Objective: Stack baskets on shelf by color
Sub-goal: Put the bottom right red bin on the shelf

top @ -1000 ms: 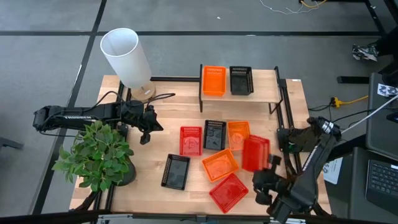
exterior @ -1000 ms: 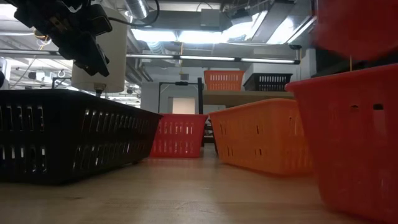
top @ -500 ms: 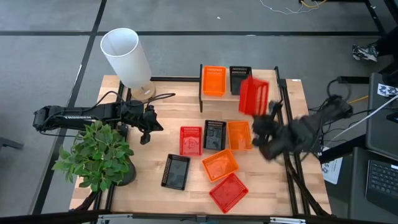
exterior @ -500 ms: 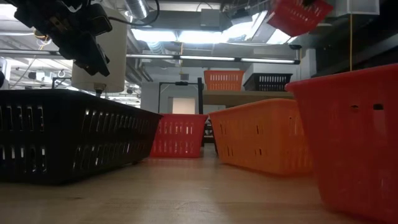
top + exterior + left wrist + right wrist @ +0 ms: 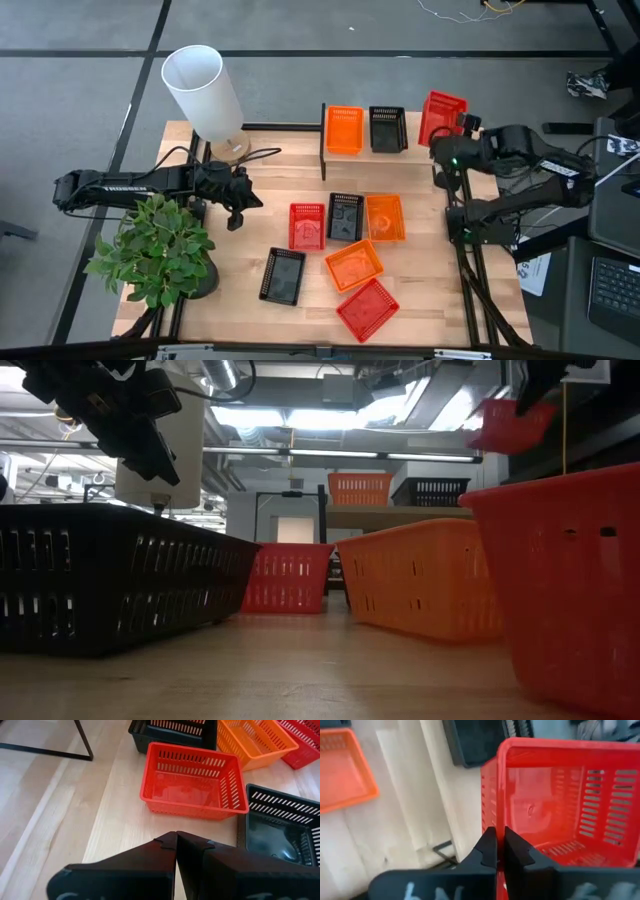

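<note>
the right gripper (image 5: 452,128) pinches the near wall of a red basket (image 5: 441,116), held tilted above the shelf (image 5: 425,148) end. beside it on the shelf sit a black basket (image 5: 388,129) and an orange basket (image 5: 345,130). farther off on the table lie six more baskets (image 5: 340,255), scattered.

1. From my remote seat, the only lettering I can pick out is pale print along the left arm (image 5: 105,187), just beside the potted plant (image 5: 155,248); it seems to read "TROSSEN", though I can't be sure.
2. I read no text on the baskets or the shelf.
</note>
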Controlling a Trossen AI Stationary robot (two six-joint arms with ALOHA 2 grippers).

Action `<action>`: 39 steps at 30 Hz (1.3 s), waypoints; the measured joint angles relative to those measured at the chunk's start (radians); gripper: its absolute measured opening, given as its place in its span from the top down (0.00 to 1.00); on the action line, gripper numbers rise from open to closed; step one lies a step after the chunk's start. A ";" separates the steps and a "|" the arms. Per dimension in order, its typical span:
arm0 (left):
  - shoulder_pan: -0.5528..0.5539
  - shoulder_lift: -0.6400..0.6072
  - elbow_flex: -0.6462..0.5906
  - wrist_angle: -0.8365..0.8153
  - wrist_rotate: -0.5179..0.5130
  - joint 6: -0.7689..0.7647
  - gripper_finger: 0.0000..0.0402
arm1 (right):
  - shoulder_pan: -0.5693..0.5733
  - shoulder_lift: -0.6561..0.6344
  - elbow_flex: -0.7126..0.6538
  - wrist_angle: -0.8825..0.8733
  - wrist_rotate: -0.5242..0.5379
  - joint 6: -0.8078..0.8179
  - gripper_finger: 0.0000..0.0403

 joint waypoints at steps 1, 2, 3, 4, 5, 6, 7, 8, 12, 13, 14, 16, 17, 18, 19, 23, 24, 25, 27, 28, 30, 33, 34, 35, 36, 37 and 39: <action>0.000 0.000 0.000 0.000 0.000 0.000 1.00 | -0.028 0.005 -0.007 0.009 -0.013 -0.021 1.00; 0.000 0.000 0.000 0.000 0.000 0.000 1.00 | -0.054 0.011 -0.019 0.023 -0.023 -0.048 1.00; 0.000 0.000 0.000 0.000 0.000 0.000 1.00 | -0.080 0.016 -0.033 0.039 -0.027 -0.077 1.00; 0.000 0.000 0.000 0.000 0.000 0.000 1.00 | -0.106 0.021 -0.051 0.057 -0.033 -0.105 1.00; 0.000 0.000 0.000 0.000 0.000 0.000 1.00 | -0.135 0.025 -0.070 0.073 -0.054 -0.136 1.00; 0.000 0.000 0.000 0.000 0.000 0.000 1.00 | -0.167 0.029 -0.091 0.090 -0.090 -0.167 1.00; 0.000 0.000 0.000 0.000 0.000 0.000 1.00 | -0.200 0.033 -0.112 0.109 -0.126 -0.201 1.00; 0.000 0.000 0.000 0.000 0.000 0.000 1.00 | -0.235 0.037 -0.136 0.134 -0.151 -0.230 1.00; 0.000 0.000 0.000 0.000 0.000 0.000 1.00 | -0.355 0.046 -0.213 0.241 -0.241 -0.334 1.00; 0.000 0.000 0.000 0.000 0.000 0.000 1.00 | -0.381 0.046 -0.225 0.261 -0.272 -0.360 1.00; 0.000 0.000 0.000 0.000 0.000 -0.001 1.00 | -0.404 0.046 -0.233 0.272 -0.292 -0.377 1.00; 0.000 0.000 0.000 0.000 0.000 -0.001 1.00 | -0.440 0.052 -0.236 0.273 -0.299 -0.395 1.00; 0.000 0.000 0.000 0.000 0.000 -0.001 1.00 | -0.457 0.053 -0.236 0.271 -0.312 -0.399 1.00; 0.000 0.000 0.000 0.000 0.000 -0.001 1.00 | -0.472 0.055 -0.236 0.267 -0.327 -0.410 1.00; 0.000 0.000 0.000 0.000 0.000 -0.001 1.00 | -0.483 0.055 -0.236 0.266 -0.347 -0.431 1.00; 0.000 0.000 0.000 0.000 0.000 0.043 1.00 | -0.502 0.057 -0.236 0.274 -0.386 -0.484 1.00; 0.000 0.000 0.000 0.000 0.000 0.047 1.00 | -0.504 0.058 -0.236 0.275 -0.391 -0.503 1.00; 0.000 0.000 0.000 0.000 0.000 0.048 1.00 | -0.504 0.062 -0.236 0.274 -0.393 -0.514 1.00; 0.000 0.000 0.000 0.000 0.000 0.047 1.00 | -0.504 0.071 -0.236 0.274 -0.392 -0.528 1.00; 0.000 0.000 0.000 0.000 0.000 0.047 1.00 | -0.504 0.076 -0.236 0.272 -0.391 -0.529 0.99; 0.000 0.000 0.000 0.000 0.000 0.044 1.00 | -0.504 0.086 -0.236 0.268 -0.387 -0.527 0.97; 0.000 0.000 0.000 0.000 0.000 0.042 1.00 | -0.504 0.096 -0.236 0.269 -0.385 -0.526 0.91; 0.000 0.000 0.000 0.000 0.000 0.042 1.00 | -0.504 0.099 -0.236 0.269 -0.384 -0.526 0.88; 0.000 0.000 0.000 0.000 0.000 0.042 1.00 | -0.504 0.102 -0.236 0.269 -0.384 -0.526 0.87; 0.000 0.000 0.000 0.000 0.000 0.042 1.00 | -0.504 0.104 -0.236 0.269 -0.384 -0.526 0.85; 0.000 0.000 0.000 0.000 0.000 0.042 1.00 | -0.504 0.104 -0.236 0.268 -0.384 -0.525 0.83; 0.000 0.000 0.000 0.000 0.000 0.042 1.00 | -0.504 0.104 -0.236 0.268 -0.374 -0.521 0.81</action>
